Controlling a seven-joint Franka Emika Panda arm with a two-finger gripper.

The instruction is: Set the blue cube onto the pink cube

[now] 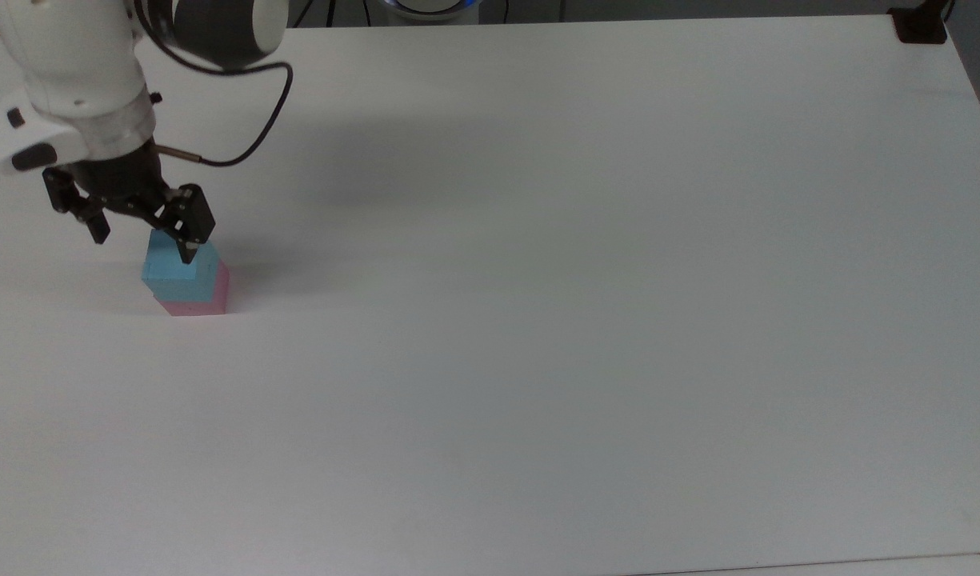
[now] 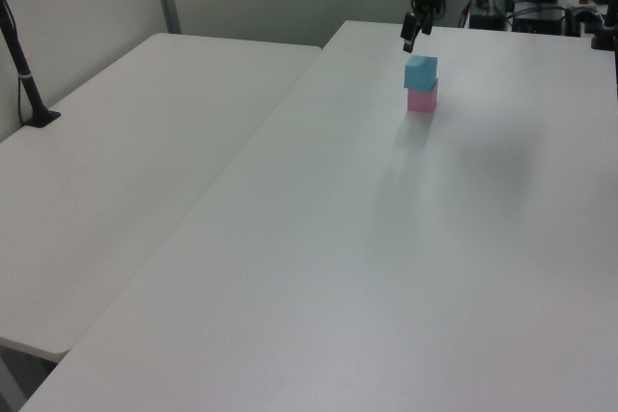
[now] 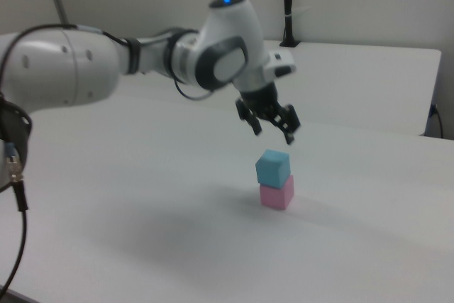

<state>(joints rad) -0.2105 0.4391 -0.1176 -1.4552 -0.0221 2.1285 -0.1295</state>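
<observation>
Blue cube [image 1: 174, 260] sits on the pink cube [image 1: 198, 298], stack on the white tabletop [image 1: 578, 280] near the top view's left edge. Blue one is offset slightly toward the top view's left, so a strip of pink top face shows along its right side. Jaws [image 1: 142, 244] are spread wide, holding nothing, hanging just above the stack; one black finger [image 1: 187, 232] overlaps the blue cube's upper edge in the top view, the other is off to its left. A black cable [image 1: 254, 128] loops from the wrist.

Left view: stack is at the far end of the tabletop [image 2: 386, 238], blue cube [image 2: 421, 70] squarely over pink cube [image 2: 422, 97]. Jaws [image 2: 411, 33] are above the stack and to the left view's left, clear of the blue cube. A second tabletop [image 2: 126, 161] butts against the first on the left view's left.

Right view: blue cube [image 3: 273, 167] rests on pink cube [image 3: 277, 191], rotated a little relative to it. Jaws [image 3: 272, 125] apart, empty, clear air between fingertips and the blue cube's top. White arm [image 3: 106, 62] reaches in from the right view's left.
</observation>
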